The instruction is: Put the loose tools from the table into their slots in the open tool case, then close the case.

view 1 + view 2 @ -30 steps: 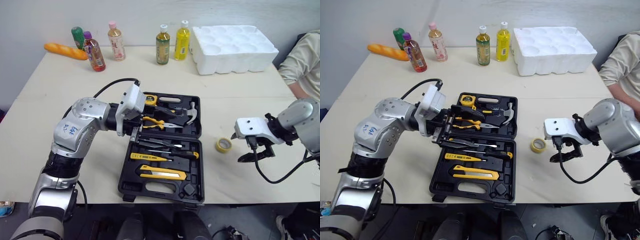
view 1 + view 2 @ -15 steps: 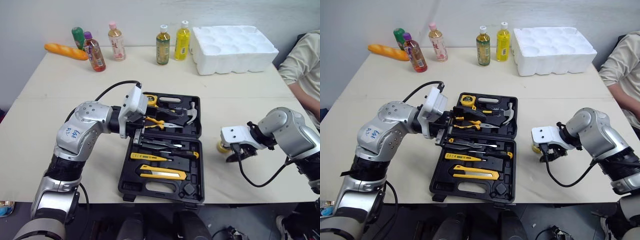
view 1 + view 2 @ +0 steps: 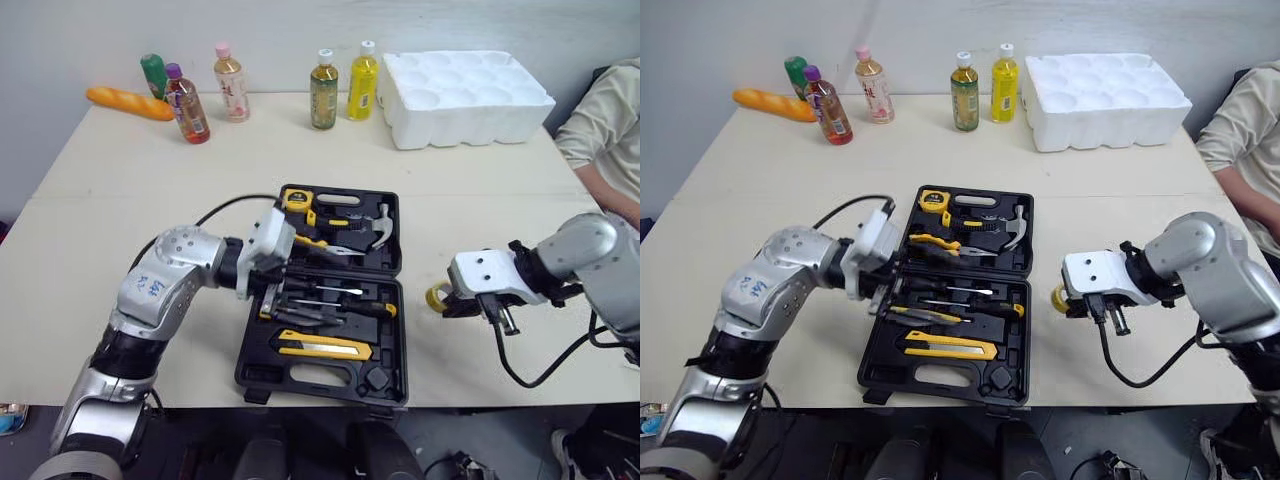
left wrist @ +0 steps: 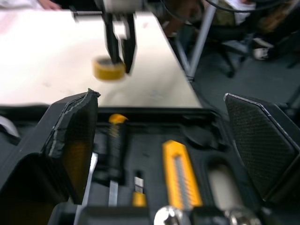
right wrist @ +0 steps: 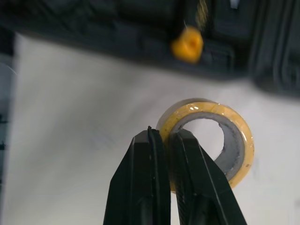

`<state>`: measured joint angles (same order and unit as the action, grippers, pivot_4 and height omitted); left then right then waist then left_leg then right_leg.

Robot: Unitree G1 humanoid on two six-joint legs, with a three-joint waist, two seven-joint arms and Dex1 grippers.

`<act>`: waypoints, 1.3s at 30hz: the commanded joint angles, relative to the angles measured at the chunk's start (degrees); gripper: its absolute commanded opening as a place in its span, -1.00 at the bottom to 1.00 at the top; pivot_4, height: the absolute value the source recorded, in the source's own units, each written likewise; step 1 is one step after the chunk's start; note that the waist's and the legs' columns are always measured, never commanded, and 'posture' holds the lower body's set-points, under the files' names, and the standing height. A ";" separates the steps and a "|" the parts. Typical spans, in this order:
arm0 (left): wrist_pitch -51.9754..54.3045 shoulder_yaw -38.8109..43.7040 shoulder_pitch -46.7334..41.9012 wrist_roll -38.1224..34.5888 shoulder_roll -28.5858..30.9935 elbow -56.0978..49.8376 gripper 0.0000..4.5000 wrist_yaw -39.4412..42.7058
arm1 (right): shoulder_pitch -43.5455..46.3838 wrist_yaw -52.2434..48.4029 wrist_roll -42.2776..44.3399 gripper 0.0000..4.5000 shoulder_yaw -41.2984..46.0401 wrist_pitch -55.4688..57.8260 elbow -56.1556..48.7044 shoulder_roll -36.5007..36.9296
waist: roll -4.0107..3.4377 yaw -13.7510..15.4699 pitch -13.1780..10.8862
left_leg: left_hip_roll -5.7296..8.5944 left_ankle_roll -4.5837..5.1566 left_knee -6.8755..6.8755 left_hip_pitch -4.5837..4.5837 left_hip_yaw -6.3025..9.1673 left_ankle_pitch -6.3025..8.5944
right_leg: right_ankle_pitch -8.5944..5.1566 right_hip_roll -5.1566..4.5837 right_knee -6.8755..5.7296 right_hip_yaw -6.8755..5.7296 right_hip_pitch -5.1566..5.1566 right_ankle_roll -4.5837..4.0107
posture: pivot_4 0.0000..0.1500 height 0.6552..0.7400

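Jaws of the right gripper [image 5: 165, 133] are clamping the wall of the yellow tape roll [image 5: 206, 110], one finger seemingly reaching into the ring's hole and the other bearing on its outer face. Pinching the thin wall rather than spanning the whole ring is probably giving a firmer hold on something that would otherwise roll. The roll is sitting at the table [image 3: 150, 170] surface just right of the tool case [image 3: 385, 372], apart from its edge; whether it is lifting clear of the tabletop I cannot tell.

Jaws of the left gripper [image 4: 159, 96] are standing wide apart and holding nothing. That gripper is hovering low at the case's left side, pointing across the lower tray, where the utility knife [image 3: 322, 346] and screwdrivers [image 3: 330, 310] are already lying in their slots. It is likely waiting there to steady the case or take the lid for closing.

Recesses near the tray's front edge are looking empty, so the roll is probably heading for one of them. Carrying it will mean crossing the case's raised right rim.
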<state>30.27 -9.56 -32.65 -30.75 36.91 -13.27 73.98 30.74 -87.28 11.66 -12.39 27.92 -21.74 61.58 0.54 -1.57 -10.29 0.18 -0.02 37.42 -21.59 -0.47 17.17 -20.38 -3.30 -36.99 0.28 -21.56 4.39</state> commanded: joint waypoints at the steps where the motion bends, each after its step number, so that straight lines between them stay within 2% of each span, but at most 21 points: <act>1: -3.06 -1.90 2.15 2.01 3.93 -4.13 1.00 4.03 | -2.83 2.55 7.80 -0.98 -0.03 6.52 -11.54 -3.37 | 0.00 -0.01 0.00 | -0.01 -0.01 0.00 0.04 0.03 0.01 | 0.00 0.00 0.02 0.01 0.05 0.00 | 1.00 1.00; 8: -4.28 -3.42 3.75 3.61 6.71 -5.43 1.00 5.44 | -6.25 7.71 6.24 -0.98 -6.04 9.08 -14.83 -5.18 | 0.01 0.29 0.00 | 0.09 0.19 0.00 0.01 0.03 0.12 | 0.00 -0.13 0.09 -0.01 0.05 0.00 | 1.00 1.00; 15: -4.55 -4.46 3.39 4.34 6.68 -6.02 1.00 5.96 | -7.87 8.11 6.05 -0.98 -8.03 8.38 -14.89 -4.38 | 0.01 0.03 0.00 | 0.09 0.28 -0.03 0.00 0.04 0.16 | 0.00 -0.11 0.09 -0.01 0.03 -0.01 | 1.00 1.00; 20: -4.23 -4.62 2.80 4.07 6.25 -5.80 1.00 5.54 | -8.78 10.63 3.49 -0.98 -10.04 5.98 -13.00 -6.35 | 0.01 0.04 0.00 | 0.08 0.33 -0.03 0.01 0.04 0.18 | 0.00 -0.10 0.06 -0.02 0.03 -0.01 | 1.00 1.00; 21: -4.30 -4.70 2.67 4.22 6.00 -5.67 1.00 5.31 | -8.81 10.97 3.29 -0.58 -10.15 5.85 -12.66 -6.57 | 0.01 0.05 0.00 | 0.08 0.33 -0.03 0.00 0.04 0.18 | 0.00 -0.10 0.06 -0.02 0.03 -0.01 | 1.00 1.00; 24: -5.13 -5.15 2.62 5.24 5.49 -5.44 1.00 4.69 | -8.91 9.16 4.94 -0.02 -9.17 5.92 -13.24 -5.25 | 0.01 0.11 0.00 | 0.09 0.33 -0.01 0.00 0.04 0.18 | 0.00 -0.10 0.07 -0.01 0.03 -0.01 | 1.00 1.00; 28: -5.18 -5.18 2.15 5.22 4.90 -5.21 1.00 4.60 | -5.33 7.90 12.99 0.84 -1.68 13.63 -14.06 -2.85 | 0.01 0.04 0.00 | 0.09 0.33 -0.02 0.00 0.04 0.18 | 0.00 -0.11 0.08 -0.01 0.03 -0.01 | 1.00 1.00; 32: -7.64 -5.78 1.88 7.32 3.75 -3.38 1.00 3.93 | -7.89 13.46 15.68 0.84 3.89 9.34 -10.11 -9.07 | 0.04 0.07 0.02 | 0.07 0.34 -0.05 0.02 0.08 0.19 | 0.00 -0.09 0.08 -0.04 0.05 -0.01 | 1.00 1.00; 35: -9.95 -6.58 2.02 9.08 2.89 -2.19 1.00 3.75 | -13.54 17.15 21.53 0.42 8.05 7.73 -10.13 -16.79 | 0.06 0.18 0.02 | 0.08 0.30 -0.13 0.01 0.08 0.16 | 0.00 -0.08 0.11 -0.05 0.04 -0.01 | 1.00 1.00; 39: -8.61 -6.42 1.61 7.92 2.48 -2.99 1.00 3.76 | -20.93 20.88 19.49 -0.44 8.68 2.15 -9.96 -21.48 | 0.06 0.21 0.02 | 0.09 0.26 -0.03 -0.06 0.06 0.13 | 0.00 -0.08 -0.05 -0.04 0.05 0.00 | 1.00 1.00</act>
<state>21.54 -16.55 -30.58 -22.13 39.24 -14.93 77.61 10.64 -67.23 31.51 -5.45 33.40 -30.80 40.26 0.60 -1.36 -10.27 0.29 0.25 37.43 -21.64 -0.42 17.30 -20.37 -3.39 -37.02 0.26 -21.50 4.41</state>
